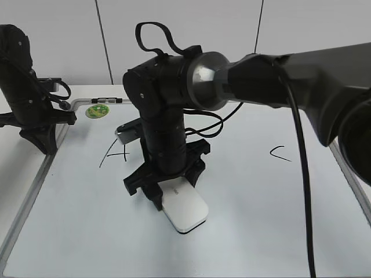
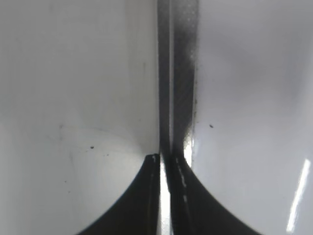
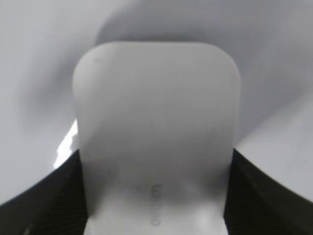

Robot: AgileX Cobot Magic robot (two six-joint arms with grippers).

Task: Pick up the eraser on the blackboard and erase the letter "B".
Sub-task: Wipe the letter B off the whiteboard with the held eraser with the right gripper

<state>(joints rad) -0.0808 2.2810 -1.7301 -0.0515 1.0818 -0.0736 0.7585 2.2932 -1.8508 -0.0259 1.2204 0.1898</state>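
Eraser [image 1: 184,211] is at the blackboard [image 1: 261,231], nearer the camera than the letter row, below and right of the "A" [image 1: 114,153]. Right gripper [image 1: 168,194] is down over its far end. In the right wrist view the eraser [image 3: 156,132] fills the space between the two dark fingers [image 3: 44,196], which sit against both of its long sides: fairly wide, closed on the block. Whether it is lifted clear of the board or only clamped in place I cannot tell; in the exterior view its near end appears to rest on the surface.

Progress, as judged: the grasp looks made. The wipe is under way.

Letter "B": not visible. The right arm stands just right of the "A", between it and the "C" [image 1: 280,154], and covers the spot where a "B" would sit. Cannot say whether it is still fully drawn.

Farther back: round green magnet [image 1: 97,110] above and left of the "A", by the board's far edge. Left gripper [image 1: 43,136] is parked at the board's left frame, well apart from the eraser; in the left wrist view its fingers [image 2: 142,196] are pressed nearly together, holding nothing.
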